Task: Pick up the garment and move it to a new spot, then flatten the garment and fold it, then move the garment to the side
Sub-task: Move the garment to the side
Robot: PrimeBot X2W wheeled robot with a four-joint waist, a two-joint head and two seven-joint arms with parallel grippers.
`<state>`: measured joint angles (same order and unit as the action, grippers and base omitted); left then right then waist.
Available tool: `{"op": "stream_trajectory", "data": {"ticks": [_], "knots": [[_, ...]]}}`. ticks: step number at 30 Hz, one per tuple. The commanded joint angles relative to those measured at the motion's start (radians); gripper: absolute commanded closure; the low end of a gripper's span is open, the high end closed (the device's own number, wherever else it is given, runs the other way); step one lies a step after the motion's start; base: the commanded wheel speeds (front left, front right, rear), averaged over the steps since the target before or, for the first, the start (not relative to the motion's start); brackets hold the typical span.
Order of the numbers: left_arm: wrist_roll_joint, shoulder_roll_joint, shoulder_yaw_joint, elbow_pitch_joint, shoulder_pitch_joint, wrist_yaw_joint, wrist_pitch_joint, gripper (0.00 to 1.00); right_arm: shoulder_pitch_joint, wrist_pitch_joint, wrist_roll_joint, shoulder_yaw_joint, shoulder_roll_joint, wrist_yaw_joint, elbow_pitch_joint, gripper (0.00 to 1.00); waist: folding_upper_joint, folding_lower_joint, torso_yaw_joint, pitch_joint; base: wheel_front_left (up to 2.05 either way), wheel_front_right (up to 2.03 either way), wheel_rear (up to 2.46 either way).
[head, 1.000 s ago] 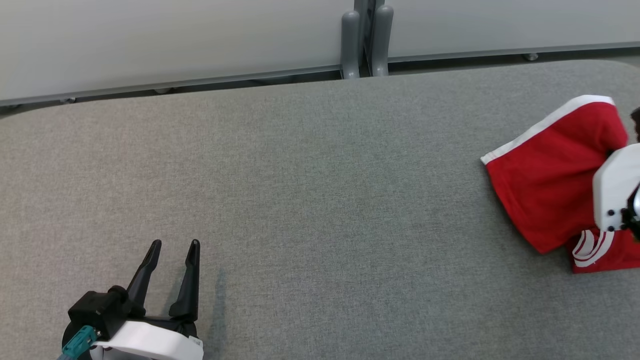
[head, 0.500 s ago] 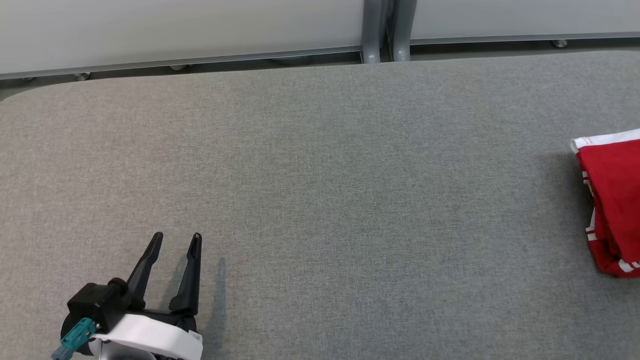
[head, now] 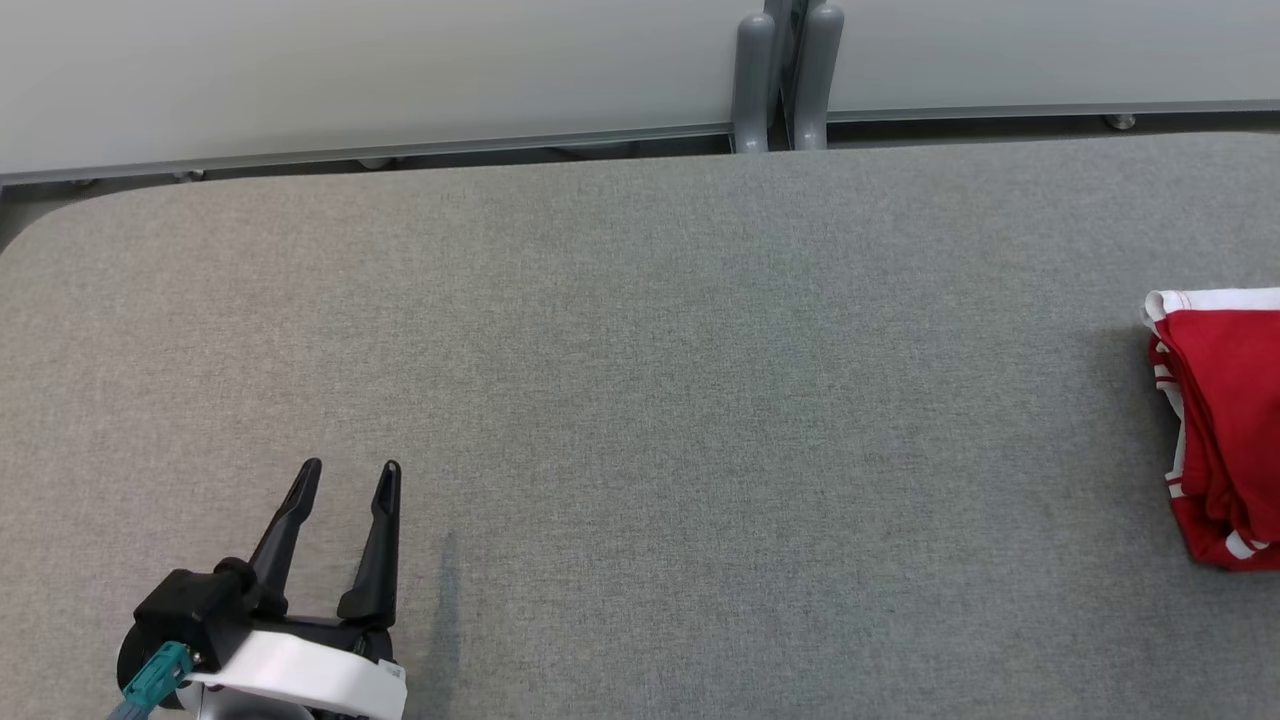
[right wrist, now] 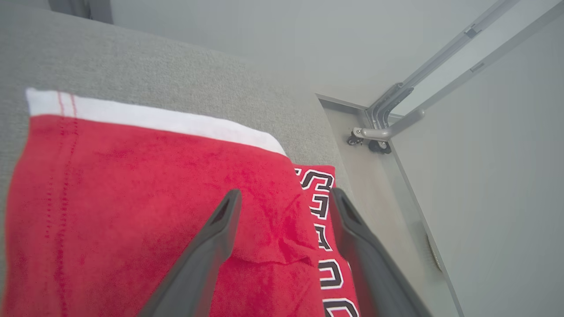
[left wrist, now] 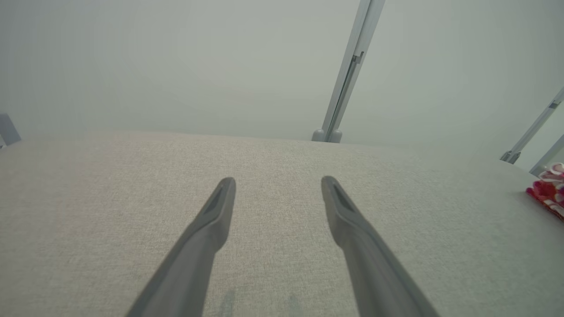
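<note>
The folded red garment (right wrist: 132, 198) is laid on the grey table (head: 640, 350) beneath the fingers of the right gripper (right wrist: 284, 194) — these are spread wide, with nothing held. The left gripper (head: 345, 475) is likewise spread and empty — the garment is well apart to its right.

My head camera looked steeply down on the grey fabric worktop (head: 640, 380) from its near edge, facing the wall panels (head: 300, 70) beyond the far edge. The left wrist camera sat low over the near edge, toward the left, aimed across at that same far edge. The right wrist camera hung close above the red garment (right wrist: 132, 198) at the right edge, which all three views shared.
</note>
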<state>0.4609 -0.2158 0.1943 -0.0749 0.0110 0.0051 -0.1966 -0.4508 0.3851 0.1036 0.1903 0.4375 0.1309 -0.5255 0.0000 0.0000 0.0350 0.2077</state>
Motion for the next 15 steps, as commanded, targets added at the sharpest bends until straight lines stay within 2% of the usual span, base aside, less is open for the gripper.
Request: {"op": "stream_trajectory", "data": {"ticks": [1,6,12,15], "knots": [[-0.019,-0.004,-0.003,0.006,-0.001,0.013,-0.021,0.00,0.005,-0.041,-0.019,-0.010,-0.021,0.000,0.026,0.00,0.0000,0.0000,0.002,-0.025,0.00,0.00,0.00],[-0.019,0.011,-0.015,0.004,-0.024,0.025,-0.045,0.00,0.053,-0.107,-0.083,-0.007,-0.082,0.000,0.086,0.00,0.0000,0.0000,0.008,-0.071,0.00,0.00,0.00],[-0.026,0.027,-0.041,-0.022,-0.077,0.070,-0.058,0.00,0.205,-0.201,-0.212,-0.038,-0.235,0.000,0.252,0.00,0.0000,0.0000,0.017,-0.163,0.00,0.00,0.00],[-0.021,0.031,-0.053,-0.023,-0.100,0.084,-0.061,0.00,0.288,-0.220,-0.265,-0.075,-0.283,0.000,0.313,0.00,0.0000,0.0000,0.023,-0.199,0.00,0.00,0.00]]}}
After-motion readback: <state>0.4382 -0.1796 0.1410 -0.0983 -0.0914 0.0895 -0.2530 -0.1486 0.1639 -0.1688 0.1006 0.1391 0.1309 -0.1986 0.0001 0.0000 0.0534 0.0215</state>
